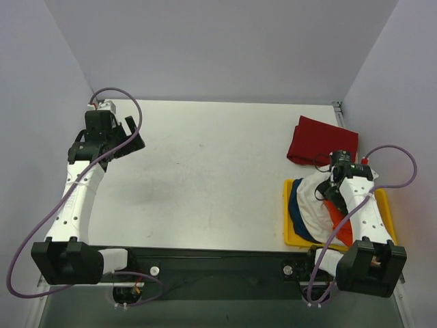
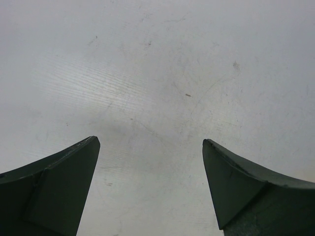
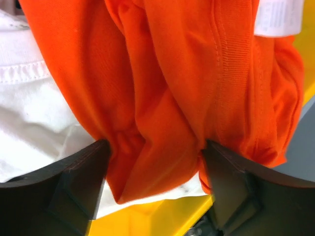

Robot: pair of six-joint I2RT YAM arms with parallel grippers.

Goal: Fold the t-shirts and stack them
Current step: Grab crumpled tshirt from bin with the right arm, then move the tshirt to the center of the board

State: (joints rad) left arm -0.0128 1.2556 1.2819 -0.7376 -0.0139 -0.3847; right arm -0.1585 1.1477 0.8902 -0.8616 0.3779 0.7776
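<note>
Your left claw (image 1: 127, 137) hangs over the far left of the surface (image 1: 205, 171) in the top view. The right claw (image 1: 333, 195) is down in the yellow bin (image 1: 292, 239), among the white t-shirt (image 1: 315, 208), navy t-shirt (image 1: 293, 201) and orange t-shirt (image 1: 345, 232). The dark red t-shirt (image 1: 322, 140) lies on the surface just beyond the bin. At your left wrist, the fingers stand wide apart above the surface. At your right wrist, the fingers are equally wide, and a bunched fold of the orange t-shirt fills the gap, touching both.

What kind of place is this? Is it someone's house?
Probably a robot lab, not a house: a left arm and right arm bolted to a white table, plain grey walls boxing it in, and a yellow bin of shirts.
</note>
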